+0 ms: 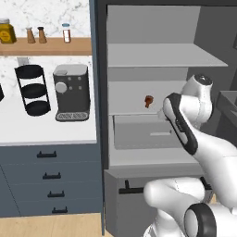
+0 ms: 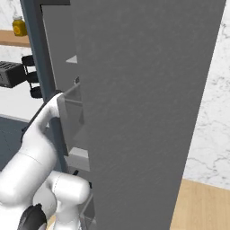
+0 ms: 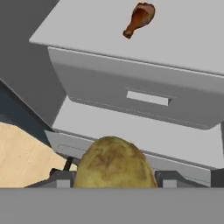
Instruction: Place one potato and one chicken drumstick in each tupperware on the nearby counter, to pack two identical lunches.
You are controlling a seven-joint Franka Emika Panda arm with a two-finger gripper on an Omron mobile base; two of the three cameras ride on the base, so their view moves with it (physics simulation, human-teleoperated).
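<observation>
In the hand view a yellowish-brown potato (image 3: 114, 161) sits low between my finger tips, with my gripper (image 3: 114, 181) shut on it. A reddish-brown chicken drumstick (image 3: 139, 19) lies farther off on a grey fridge shelf (image 3: 192, 39) above a drawer. In the left base view the same drumstick (image 1: 148, 101) lies on the middle shelf, just left of my arm, which reaches into the open fridge and hides the hand. The white counter (image 1: 46, 132) lies to the left of the fridge. The tupperware is out of view.
A grey fridge drawer (image 1: 143, 132) sits below the drumstick's shelf. On the counter stand a coffee machine (image 1: 71, 92) and a black tiered rack (image 1: 32, 90). The open fridge door (image 2: 143, 112) blocks much of the right base view; a black toaster (image 2: 10, 74) stands at far left.
</observation>
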